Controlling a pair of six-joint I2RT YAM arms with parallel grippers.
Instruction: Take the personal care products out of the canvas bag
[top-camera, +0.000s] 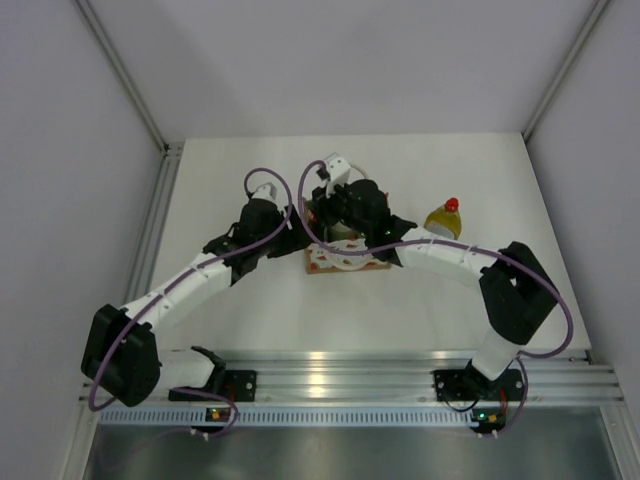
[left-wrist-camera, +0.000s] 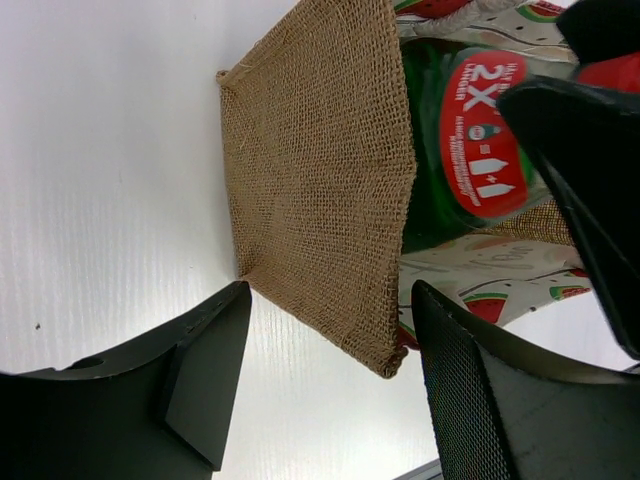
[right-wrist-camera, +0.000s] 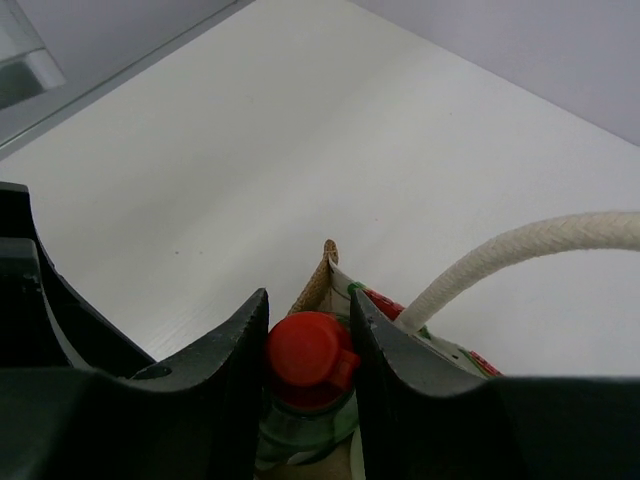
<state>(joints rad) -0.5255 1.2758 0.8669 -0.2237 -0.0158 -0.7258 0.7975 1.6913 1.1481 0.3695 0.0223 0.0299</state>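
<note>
Two fingers of the right gripper (right-wrist-camera: 308, 300) pinch the red cap (right-wrist-camera: 305, 350) of the dark green bottle (left-wrist-camera: 422, 150), still inside the canvas bag (left-wrist-camera: 320, 170). Left gripper (left-wrist-camera: 330, 295) gapes astride the bag's wall, holding nothing. Yellow-green bottle (top-camera: 444, 220) stands out at the bag's 3 o'clock. Extraction under way; next calls for a straight lift.

Bottle (right-wrist-camera: 305, 350) in canvas bag (left-wrist-camera: 320, 170), another bottle (top-camera: 444, 220) right, perhaps slightly behind

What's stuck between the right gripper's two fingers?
The red cap of the green bottle; the right gripper pinches it, shown in the right wrist view.
</note>
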